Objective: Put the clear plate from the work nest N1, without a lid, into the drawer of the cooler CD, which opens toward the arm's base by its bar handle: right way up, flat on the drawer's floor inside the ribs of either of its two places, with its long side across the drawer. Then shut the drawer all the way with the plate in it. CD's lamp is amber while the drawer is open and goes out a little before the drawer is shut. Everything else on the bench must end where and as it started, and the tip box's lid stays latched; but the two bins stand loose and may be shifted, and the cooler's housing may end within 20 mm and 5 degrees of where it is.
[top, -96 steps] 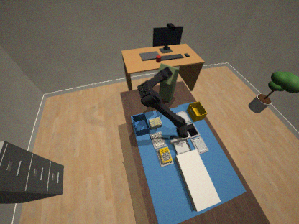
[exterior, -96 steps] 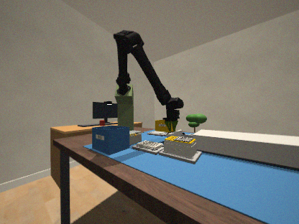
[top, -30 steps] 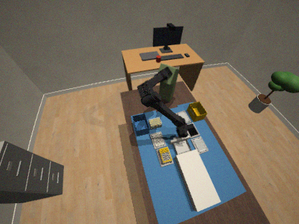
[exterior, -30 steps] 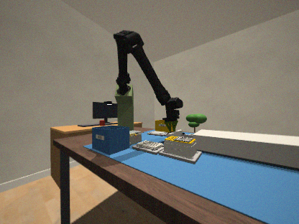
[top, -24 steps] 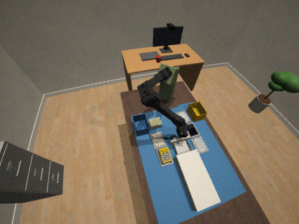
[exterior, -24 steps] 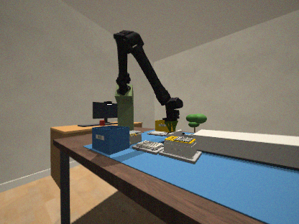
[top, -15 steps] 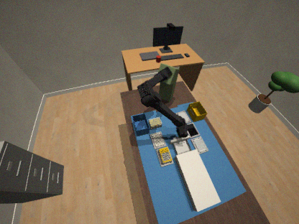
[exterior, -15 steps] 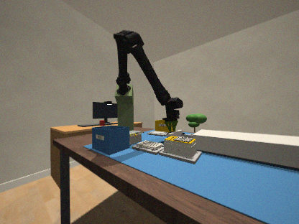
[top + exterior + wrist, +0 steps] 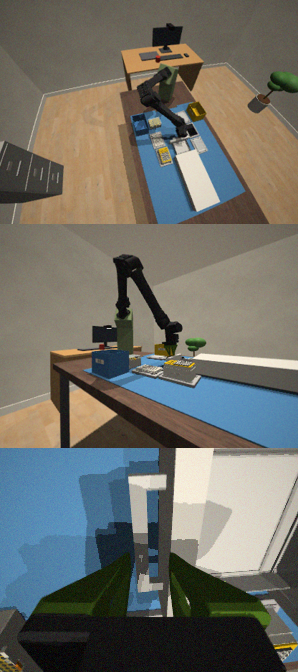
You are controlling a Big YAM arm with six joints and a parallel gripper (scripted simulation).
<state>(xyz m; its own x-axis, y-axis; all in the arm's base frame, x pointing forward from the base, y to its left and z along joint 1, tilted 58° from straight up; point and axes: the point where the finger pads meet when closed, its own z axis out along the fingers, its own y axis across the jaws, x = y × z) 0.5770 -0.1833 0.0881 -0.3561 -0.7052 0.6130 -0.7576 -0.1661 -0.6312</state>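
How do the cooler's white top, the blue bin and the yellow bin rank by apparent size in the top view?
1. Cooler's white top, by far the largest.
2. Blue bin.
3. Yellow bin.
The two bins look nearly alike, so their order is unsure.
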